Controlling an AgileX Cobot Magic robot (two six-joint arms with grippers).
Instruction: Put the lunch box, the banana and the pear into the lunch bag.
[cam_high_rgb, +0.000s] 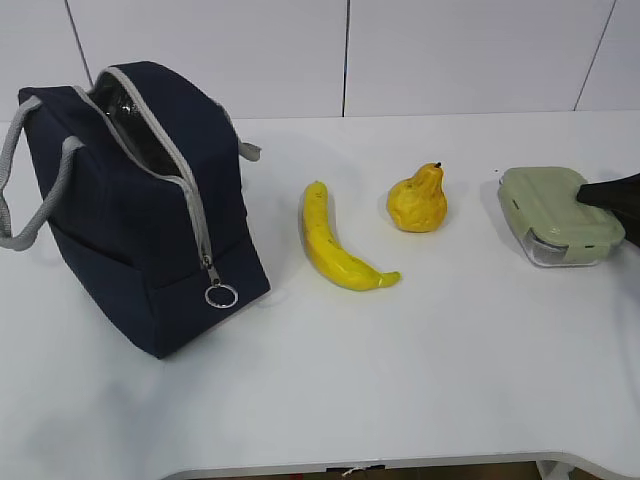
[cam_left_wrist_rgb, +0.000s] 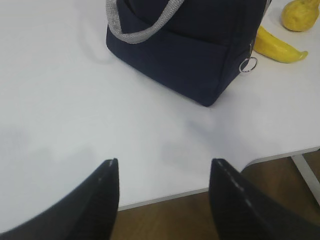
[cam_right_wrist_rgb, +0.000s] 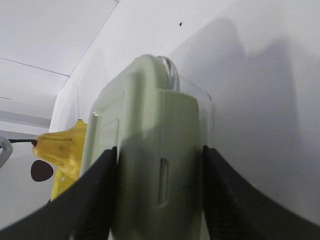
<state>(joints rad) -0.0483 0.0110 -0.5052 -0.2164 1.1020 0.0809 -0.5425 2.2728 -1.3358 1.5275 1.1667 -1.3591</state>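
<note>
My right tool (cam_right_wrist_rgb: 159, 190) seemingly clamped on lunch box (cam_high_rgb: 558, 214), pear (cam_high_rgb: 418, 201) and banana (cam_high_rgb: 340, 243) between it and unzipped lunch bag (cam_high_rgb: 140, 200), left tool (cam_left_wrist_rgb: 162, 172) spread above table (cam_left_wrist_rgb: 70, 115).

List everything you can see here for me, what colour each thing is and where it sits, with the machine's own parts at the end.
lunch bag: one, navy blue with grey zipper and grey handles, left side of the table, zipper open at the top.
banana: one, yellow with brown specks, on the table just right of the bag.
pear: one, yellow with orange-brown blotches, right of the banana and a little farther back.
lunch box: one, clear with a pale green lid, right end of the table.
table: one, white, under everything.
left gripper: one, black, open, above the table's near edge in front of the bag, holding nothing.
right gripper: one, black, a finger on each side of the lunch box.
</note>
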